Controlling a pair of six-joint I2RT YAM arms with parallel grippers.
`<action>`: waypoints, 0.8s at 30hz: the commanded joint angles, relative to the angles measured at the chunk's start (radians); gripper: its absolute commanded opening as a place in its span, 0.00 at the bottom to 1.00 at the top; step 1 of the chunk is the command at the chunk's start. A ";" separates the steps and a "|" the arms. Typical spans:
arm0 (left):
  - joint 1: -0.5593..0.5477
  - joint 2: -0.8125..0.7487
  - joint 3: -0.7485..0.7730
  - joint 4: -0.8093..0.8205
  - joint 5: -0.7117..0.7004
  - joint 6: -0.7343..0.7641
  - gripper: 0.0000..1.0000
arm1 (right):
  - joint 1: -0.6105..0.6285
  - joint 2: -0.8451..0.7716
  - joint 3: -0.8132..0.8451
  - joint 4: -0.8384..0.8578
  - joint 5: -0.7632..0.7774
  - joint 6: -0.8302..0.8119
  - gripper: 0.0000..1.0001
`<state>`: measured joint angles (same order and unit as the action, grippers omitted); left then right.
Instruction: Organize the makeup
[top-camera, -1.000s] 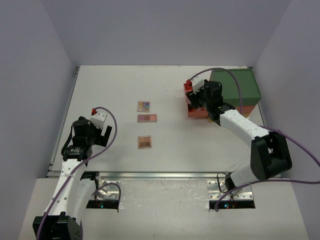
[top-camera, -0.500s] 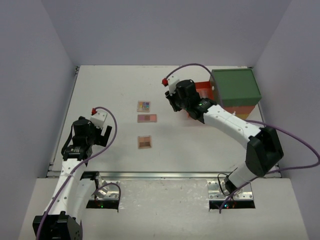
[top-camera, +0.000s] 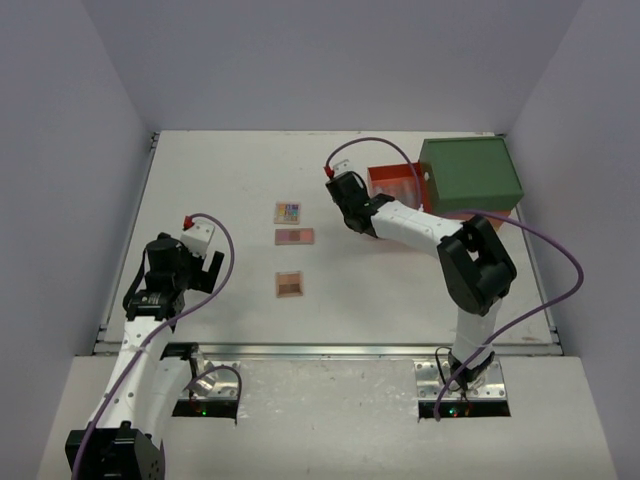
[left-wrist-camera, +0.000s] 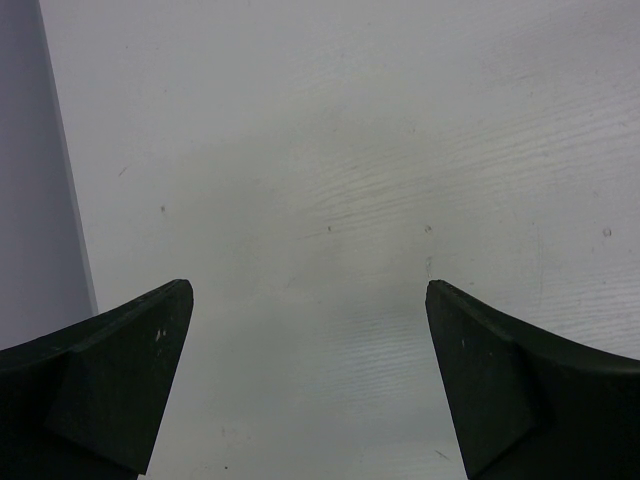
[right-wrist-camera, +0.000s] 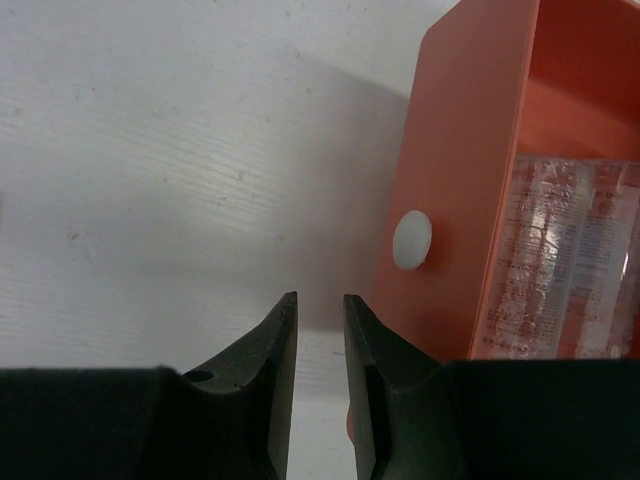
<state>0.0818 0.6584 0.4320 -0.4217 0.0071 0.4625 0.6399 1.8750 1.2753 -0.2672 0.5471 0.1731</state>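
Note:
Three flat square palettes lie in a column left of centre: a multicoloured one (top-camera: 288, 212), a pink one (top-camera: 294, 236) and a brown one (top-camera: 289, 284). My right gripper (top-camera: 352, 205) (right-wrist-camera: 320, 300) hovers just left of the pulled-out orange drawer (top-camera: 395, 185) (right-wrist-camera: 470, 150). Its jaws are a narrow gap apart with nothing between them, clear of the drawer's white knob (right-wrist-camera: 412, 240). Clear printed bottles (right-wrist-camera: 560, 260) lie in the drawer. My left gripper (top-camera: 208, 272) (left-wrist-camera: 308, 300) is wide open and empty over bare table at the left. The round jars are out of view.
The green-topped box (top-camera: 470, 172) stands at the back right, with its orange drawer sticking out to the left. Grey walls close in the white table (top-camera: 240, 170) on three sides. A metal rail (top-camera: 320, 350) runs along the near edge.
My right gripper came away from over the already open orange drawer and moved further left. The left arm has not moved.

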 joint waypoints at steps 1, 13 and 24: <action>0.009 0.007 0.021 0.044 -0.002 -0.013 1.00 | -0.002 0.019 0.064 0.013 0.205 -0.014 0.27; 0.009 0.037 0.026 0.038 -0.001 -0.013 1.00 | -0.063 0.051 0.055 0.115 0.352 -0.225 0.28; 0.007 0.094 0.123 -0.030 -0.022 0.082 1.00 | -0.185 0.097 0.068 0.178 0.368 -0.338 0.29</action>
<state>0.0818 0.7408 0.4634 -0.4565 0.0039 0.4910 0.5205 1.9467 1.3117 -0.1322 0.8439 -0.1093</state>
